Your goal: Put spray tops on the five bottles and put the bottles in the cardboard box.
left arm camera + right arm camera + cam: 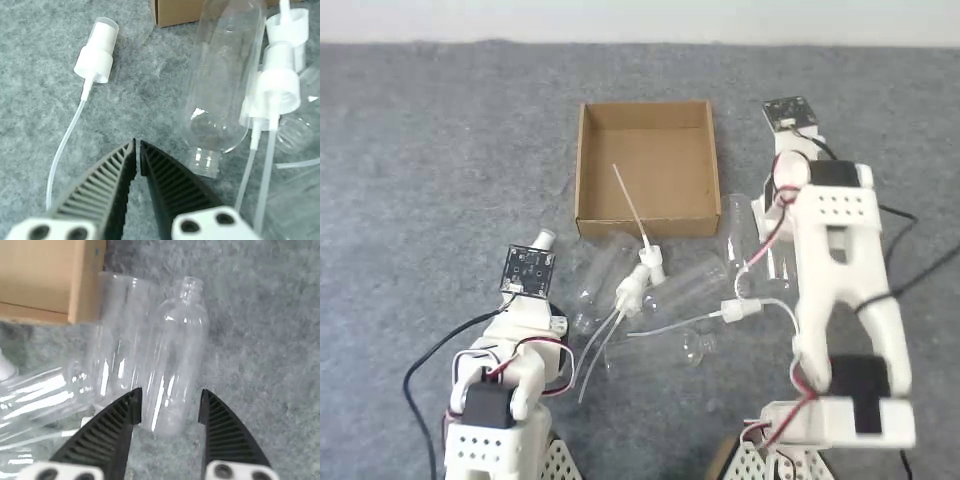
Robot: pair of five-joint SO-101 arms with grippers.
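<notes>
Right now the left gripper (137,145) has its ribbed black jaws pressed together on nothing. It sits low over the grey carpet (40,100), just beside a loose spray top (96,50). That top is hard white plastic, with its thin flexible tube curving back toward the claw, so it looks like the next pick. Close by lies a clear bottle (225,75), its open threaded neck facing the arm, ready for a top. Over to the right gripper (171,392): it's partly open, straddling the rounded base of a second bottle (177,340) that is smooth and glossy, neck pointing away. Lined up for a grab, I'd say. A pile (640,285) of bottles and tops lies jumbled just outside the cardboard box (620,228), which is shallow, matte and brown.
</notes>
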